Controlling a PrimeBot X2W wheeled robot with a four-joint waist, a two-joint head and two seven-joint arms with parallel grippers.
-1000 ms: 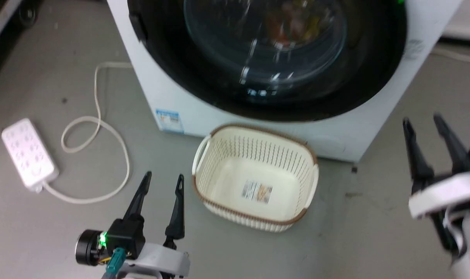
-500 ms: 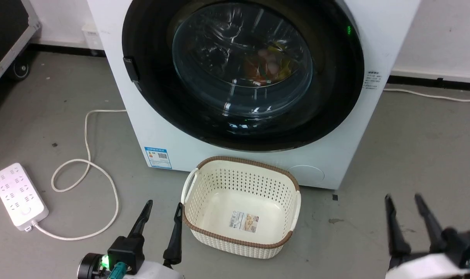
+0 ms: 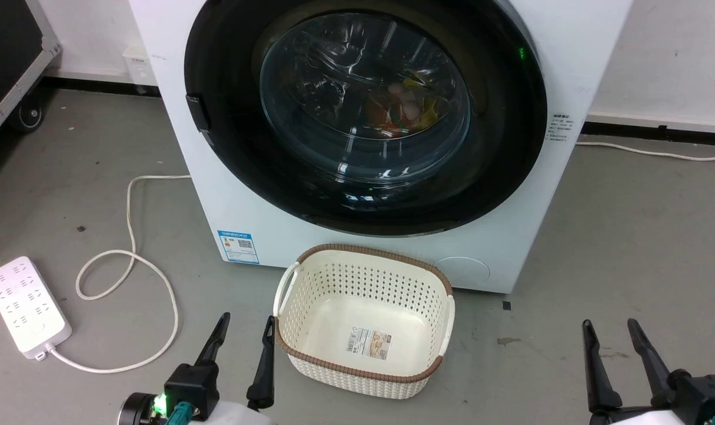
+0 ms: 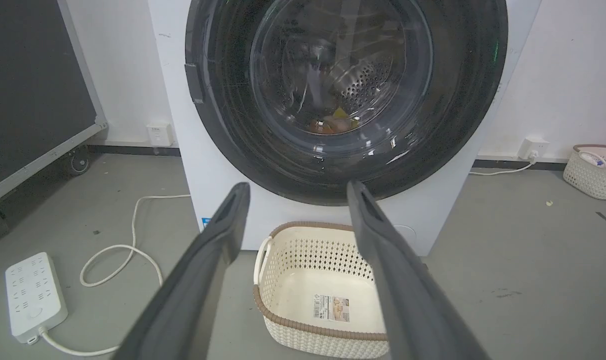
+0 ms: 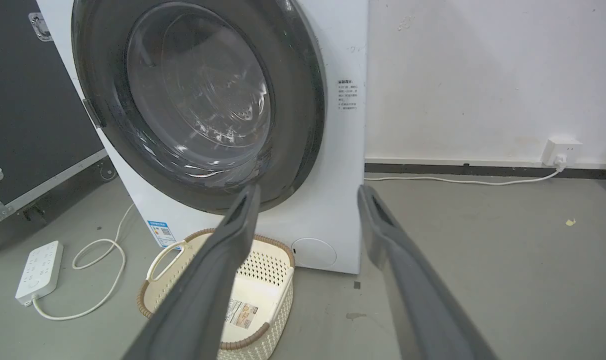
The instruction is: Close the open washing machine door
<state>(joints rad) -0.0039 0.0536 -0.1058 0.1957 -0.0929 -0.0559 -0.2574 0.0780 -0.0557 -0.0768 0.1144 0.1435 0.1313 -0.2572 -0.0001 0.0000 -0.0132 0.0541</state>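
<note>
The washing machine [image 3: 570,71] is a big white box straight ahead. Its door [image 3: 511,147], with a wide glossy black rim and a bulging glass centre, lies flush against the front; the right wrist view shows the door [image 5: 303,100] with no gap at its edge. Coloured laundry shows through the glass. My left gripper [image 3: 246,321] is open and empty at the lower left, well short of the machine. My right gripper [image 3: 609,324] is open and empty at the lower right. Both wrist views show open fingers, the left gripper [image 4: 298,187] and the right gripper [image 5: 309,190], pointing at the door.
A cream perforated basket [image 3: 310,283] stands on the grey floor just before the machine, between my grippers. A white power strip [image 3: 24,307] and its looped cable [image 3: 127,265] lie at the left. A black wheeled case [image 3: 9,53] is far left. Another basket [image 4: 595,170] sits by the right wall.
The head camera has tilted up, so the whole picture slid down. My right gripper has dropped back from beside the machine's corner to the lower right. The left gripper has held still.
</note>
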